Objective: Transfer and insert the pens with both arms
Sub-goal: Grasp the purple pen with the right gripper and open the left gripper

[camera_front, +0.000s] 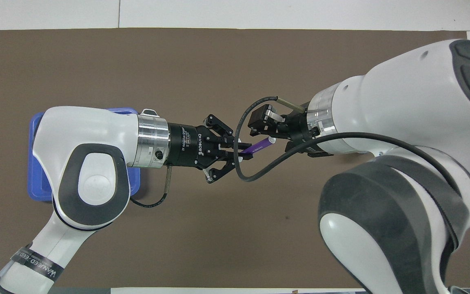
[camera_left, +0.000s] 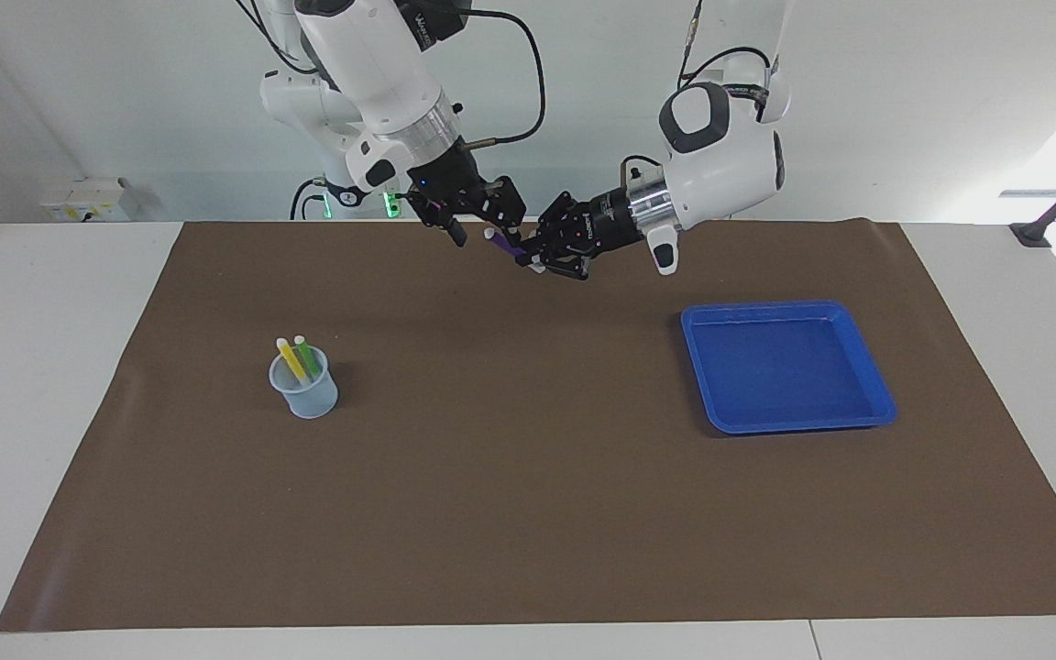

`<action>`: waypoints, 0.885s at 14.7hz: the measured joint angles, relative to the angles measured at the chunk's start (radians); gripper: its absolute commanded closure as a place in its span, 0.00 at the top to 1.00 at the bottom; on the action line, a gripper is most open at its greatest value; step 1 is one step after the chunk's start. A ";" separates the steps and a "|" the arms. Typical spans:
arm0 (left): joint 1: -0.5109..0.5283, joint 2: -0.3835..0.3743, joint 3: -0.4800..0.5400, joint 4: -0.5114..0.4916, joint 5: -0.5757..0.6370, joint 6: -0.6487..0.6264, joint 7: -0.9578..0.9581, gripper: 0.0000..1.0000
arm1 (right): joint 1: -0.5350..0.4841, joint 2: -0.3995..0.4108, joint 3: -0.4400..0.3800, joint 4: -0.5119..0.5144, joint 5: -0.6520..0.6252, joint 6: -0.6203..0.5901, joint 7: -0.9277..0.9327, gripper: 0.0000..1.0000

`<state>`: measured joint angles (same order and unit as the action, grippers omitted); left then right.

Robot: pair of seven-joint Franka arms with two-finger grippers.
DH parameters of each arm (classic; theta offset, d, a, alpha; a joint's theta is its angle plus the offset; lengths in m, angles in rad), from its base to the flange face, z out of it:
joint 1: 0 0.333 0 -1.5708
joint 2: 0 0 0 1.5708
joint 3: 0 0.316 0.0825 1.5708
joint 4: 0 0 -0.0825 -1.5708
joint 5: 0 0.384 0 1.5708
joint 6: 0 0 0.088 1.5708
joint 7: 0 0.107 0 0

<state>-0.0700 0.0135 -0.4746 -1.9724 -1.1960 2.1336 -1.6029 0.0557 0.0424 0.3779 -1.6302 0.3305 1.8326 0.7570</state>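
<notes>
A: Status, L gripper [camera_left: 542, 259]?

B: Clamped tight on the purple pen [camera_left: 508, 244], tips pinching one end. Both are up in the air over the brown mat [camera_left: 528, 513], between cup and tray, around the middle of the mat front to back. In the overhead view the pen slants away from the L fingertips, pale tip pointing at the R gripper [camera_front: 278, 136].

A: And R gripper?

B: Also aloft, just beside the pen's free end. Jaws stand apart around that pale tip; can't tell if the pads touch it yet. So the pen is held by L only, as far as the views show.

A: Other pens?

B: Yellow pen [camera_left: 291, 359] and green pen [camera_left: 306, 356] stand tilted inside the clear cup [camera_left: 305, 392], pale tips up, side by side. Cup is upright on the mat, toward the R arm's end of the table.

A: Tray?

B: Blue tray [camera_left: 789, 367] lies flat on the mat, well apart from the cup, toward the L arm's end. Nothing in it. From overhead the L arm's wrist hides most of it.

A: Pen vs cup?

B: Purple pen is well apart from the cup, closer to the robots' edge of the mat than the cup is.
</notes>
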 measured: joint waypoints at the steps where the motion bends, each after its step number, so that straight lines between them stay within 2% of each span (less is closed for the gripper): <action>1: 0.000 0.000 0.000 0.000 -0.004 0.003 0.000 0.00 | 0.000 0.000 0.000 -0.001 0.000 0.000 0.000 0.25; 2: 0.000 0.000 0.000 0.000 -0.009 0.008 0.000 0.00 | 0.000 0.000 0.000 -0.002 0.000 0.000 0.000 0.00; 9: -0.006 -0.002 -0.001 -0.011 -0.027 0.025 -0.003 0.00 | 0.001 -0.001 0.008 -0.002 0.011 0.027 0.002 0.00; 10: -0.007 -0.002 -0.001 -0.011 -0.029 0.026 -0.003 0.99 | 0.001 -0.001 0.008 -0.002 0.011 0.027 0.002 0.00; 13: -0.012 -0.010 -0.001 -0.011 -0.036 0.064 -0.005 1.00 | -0.001 -0.001 0.005 -0.005 0.006 0.019 -0.006 0.00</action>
<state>-0.0820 0.0035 -0.4759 -1.9836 -1.2320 2.1980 -1.6075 0.0549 0.0417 0.3832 -1.6350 0.3362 1.8515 0.7508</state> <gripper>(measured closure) 0.656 0.811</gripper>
